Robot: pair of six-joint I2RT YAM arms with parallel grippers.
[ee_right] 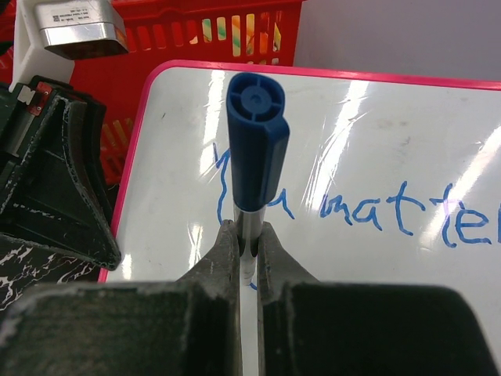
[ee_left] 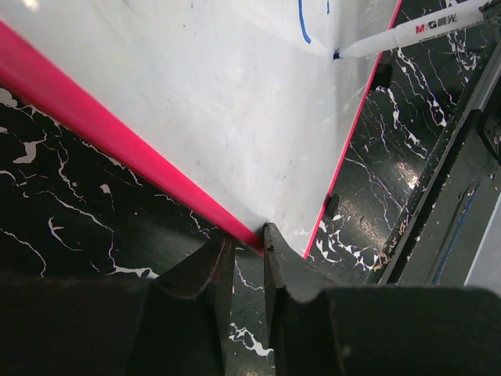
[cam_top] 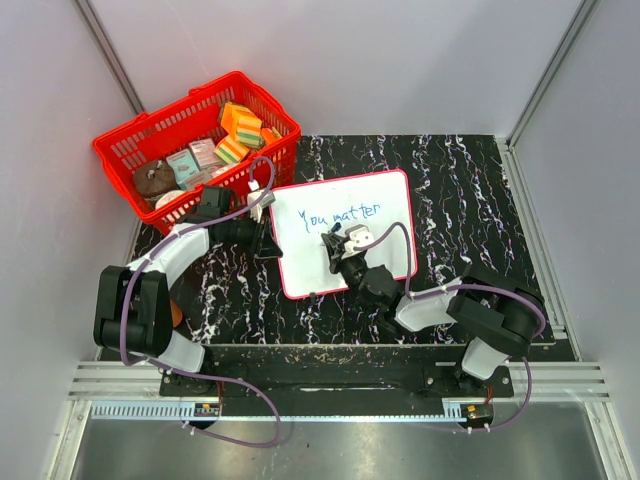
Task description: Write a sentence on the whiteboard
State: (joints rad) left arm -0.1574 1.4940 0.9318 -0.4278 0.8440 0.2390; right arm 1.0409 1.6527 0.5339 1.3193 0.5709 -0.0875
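The whiteboard (cam_top: 385, 195) stands at a slant on the black marbled table, its red frame all round. On it, blue handwriting (cam_top: 340, 213) reads "You matter"; no second line shows. My right gripper (cam_top: 335, 245) is over the board's middle, shut on a blue-capped marker (ee_right: 257, 141), cap towards the camera. The marker's tip touches the board in the left wrist view (ee_left: 423, 30). My left gripper (cam_top: 268, 243) is at the board's left side. Its jaws (ee_left: 249, 247) stand almost together on the red frame between two corners. The writing also shows in the right wrist view (ee_right: 376, 211).
A red basket (cam_top: 120, 150) with sponges and small boxes stands at the back left, close to the board's far-left corner. It also shows in the right wrist view (ee_right: 196, 31). An orange object (cam_top: 176, 312) lies under the left arm. Grey walls close in the table.
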